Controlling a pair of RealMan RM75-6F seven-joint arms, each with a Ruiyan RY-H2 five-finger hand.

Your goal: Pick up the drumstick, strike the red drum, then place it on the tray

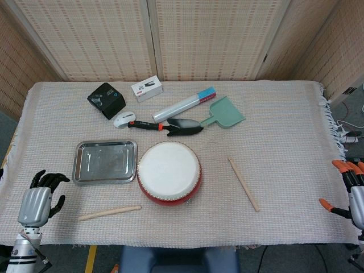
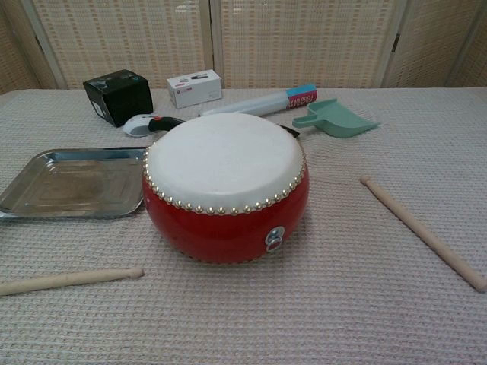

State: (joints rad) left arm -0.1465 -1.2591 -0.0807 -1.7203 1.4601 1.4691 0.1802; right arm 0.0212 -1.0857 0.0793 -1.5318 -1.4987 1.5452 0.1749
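The red drum (image 1: 169, 173) (image 2: 226, 188) with a white skin stands at the middle of the table. One wooden drumstick (image 1: 110, 212) (image 2: 68, 280) lies in front of it to the left, another drumstick (image 1: 243, 183) (image 2: 421, 231) lies to its right. The steel tray (image 1: 105, 162) (image 2: 72, 182) sits just left of the drum, holding nothing. My left hand (image 1: 38, 200) hovers at the table's front left corner, holding nothing, fingers apart, well left of the near drumstick. My right hand (image 1: 351, 191) is at the right edge, holding nothing, partly cut off by the frame.
At the back lie a black box (image 1: 106, 99), a white box (image 1: 147, 89), a white mouse-like item (image 1: 123, 119), a black trowel (image 1: 173, 125), a rolled tube (image 1: 185, 104) and a green scoop (image 1: 224, 112). A fringed cloth (image 1: 284, 142) covers the table.
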